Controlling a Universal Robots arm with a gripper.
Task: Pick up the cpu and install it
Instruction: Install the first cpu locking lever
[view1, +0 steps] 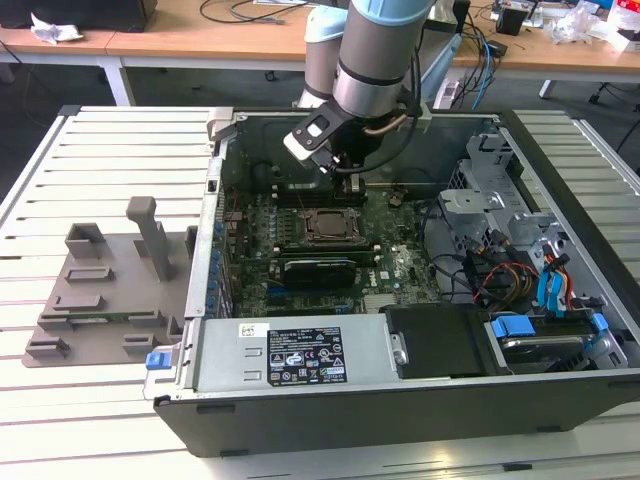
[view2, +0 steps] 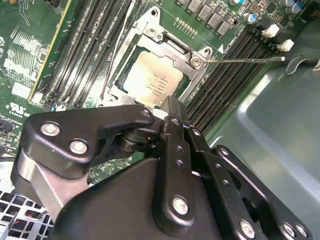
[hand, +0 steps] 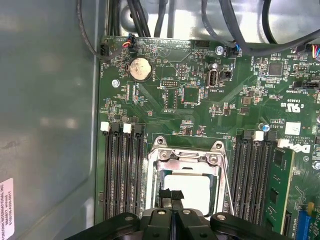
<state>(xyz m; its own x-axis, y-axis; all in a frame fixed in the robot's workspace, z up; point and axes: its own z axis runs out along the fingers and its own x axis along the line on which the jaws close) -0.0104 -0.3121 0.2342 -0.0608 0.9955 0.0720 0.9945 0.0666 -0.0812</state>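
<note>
The tool (view2: 170, 107) is seen nearest in both wrist views, black, with its fingers (hand: 171, 196) pressed together and nothing between them. The fingertips are held just above the near edge of the cpu (view2: 156, 80); whether they touch it cannot be told.

The cpu (hand: 187, 187), silver-white on top, is seated flat inside the metal socket frame (hand: 186, 156) on the green motherboard (hand: 200, 85). The frame is seen folded around the chip's edges, with a thin lever rod (view2: 245, 60) lying out to one side.

Black memory slots (hand: 122, 170) are set on both sides of the socket. A round coin battery (hand: 140, 68) is mounted further on, near the bundled black cables (hand: 145, 20) at the board's far edge.

In the exterior view, the tool (view1: 345, 168) is lowered into the open computer case (view1: 224, 396), over the socket (view1: 325, 225). The case is laid on its side on a slatted white bench (view1: 100, 160). A grey plastic holder (view1: 110, 285) is placed at the exterior view's left of the case. Wooden desks (view1: 200, 35) are ranged behind.
</note>
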